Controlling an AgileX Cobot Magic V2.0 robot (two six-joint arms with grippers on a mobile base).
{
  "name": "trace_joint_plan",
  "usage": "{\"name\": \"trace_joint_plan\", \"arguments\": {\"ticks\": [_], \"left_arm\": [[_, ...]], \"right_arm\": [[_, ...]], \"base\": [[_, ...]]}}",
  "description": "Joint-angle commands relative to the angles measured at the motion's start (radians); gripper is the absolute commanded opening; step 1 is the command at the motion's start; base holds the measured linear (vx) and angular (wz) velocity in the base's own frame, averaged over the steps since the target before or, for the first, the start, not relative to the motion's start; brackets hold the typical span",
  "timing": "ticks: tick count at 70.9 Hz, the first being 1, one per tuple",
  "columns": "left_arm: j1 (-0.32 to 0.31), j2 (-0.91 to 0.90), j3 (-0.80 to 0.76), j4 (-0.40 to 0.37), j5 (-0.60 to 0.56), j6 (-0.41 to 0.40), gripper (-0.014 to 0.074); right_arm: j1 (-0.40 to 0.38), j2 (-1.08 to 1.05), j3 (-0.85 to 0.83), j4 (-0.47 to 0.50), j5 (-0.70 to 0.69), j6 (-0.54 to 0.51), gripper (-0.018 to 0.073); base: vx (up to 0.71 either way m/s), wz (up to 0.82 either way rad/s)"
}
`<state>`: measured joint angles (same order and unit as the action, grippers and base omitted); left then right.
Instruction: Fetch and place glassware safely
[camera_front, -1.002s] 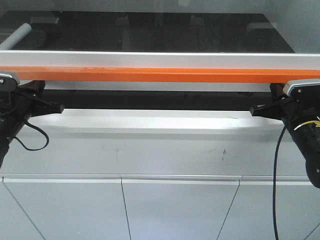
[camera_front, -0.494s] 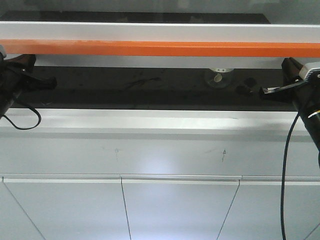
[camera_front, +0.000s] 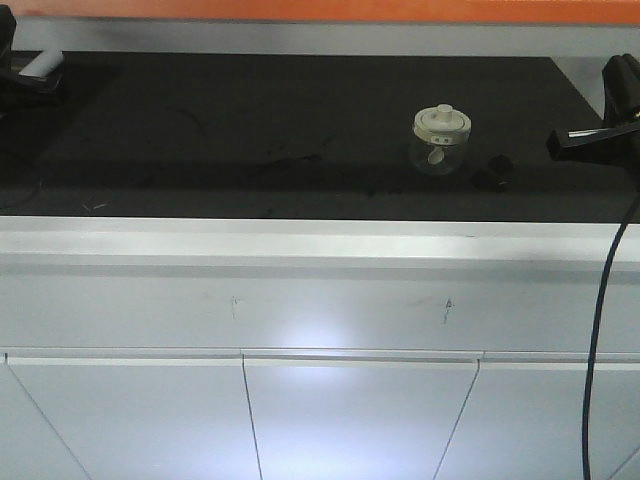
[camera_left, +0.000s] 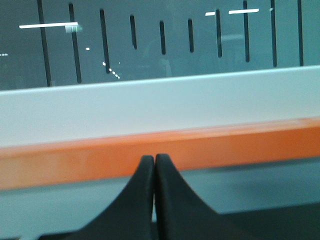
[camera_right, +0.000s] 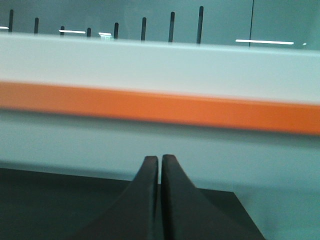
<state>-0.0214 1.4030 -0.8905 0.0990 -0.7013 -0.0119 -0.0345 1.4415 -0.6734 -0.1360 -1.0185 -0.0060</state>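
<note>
The glassware (camera_front: 441, 140), a small squat clear jar with a cream-white knobbed lid, stands upright on the black worktop (camera_front: 250, 120), right of centre. My right gripper (camera_front: 557, 143) is at the right edge, level with the jar and about a hand's width from it; its fingertips are shut on nothing (camera_right: 160, 161). Only a dark part of my left arm (camera_front: 20, 75) shows at the far left edge, well away from the jar. In the left wrist view my left gripper (camera_left: 154, 159) is shut and empty, facing the orange bar (camera_left: 160, 150).
Two small dark bits (camera_front: 492, 170) lie on the worktop just right of the jar. An orange and white sash bar (camera_front: 320, 10) runs along the top. A white ledge (camera_front: 320, 245) and cabinet doors (camera_front: 350, 420) lie in front. A black cable (camera_front: 600, 330) hangs at the right.
The orange and white sash bar has risen from mid-frame to the top edge, uncovering the black worktop and the jar. Both grippers moved upward with it.
</note>
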Motion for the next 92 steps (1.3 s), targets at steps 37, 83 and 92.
{"name": "trace_joint_plan", "arguments": {"ticks": [37, 83, 92], "left_arm": [[-0.005, -0.154, -0.030, -0.014, 0.217, -0.007, -0.0007], [-0.005, -0.518, 0.290, -0.012, 0.359, -0.008, -0.0007], [-0.005, -0.585, 0.387, -0.012, 0.348, -0.008, -0.0007]], "right_arm": [[-0.008, -0.113, -0.027, -0.085, 0.137, 0.091, -0.0001], [-0.008, -0.299, -0.027, -0.382, 0.415, 0.395, -0.0001], [-0.006, -0.300, -0.024, -0.435, 0.442, 0.477, -0.0001]], "base": [[0.00, 0.00], [0.00, 0.00], [0.00, 0.00]]}}
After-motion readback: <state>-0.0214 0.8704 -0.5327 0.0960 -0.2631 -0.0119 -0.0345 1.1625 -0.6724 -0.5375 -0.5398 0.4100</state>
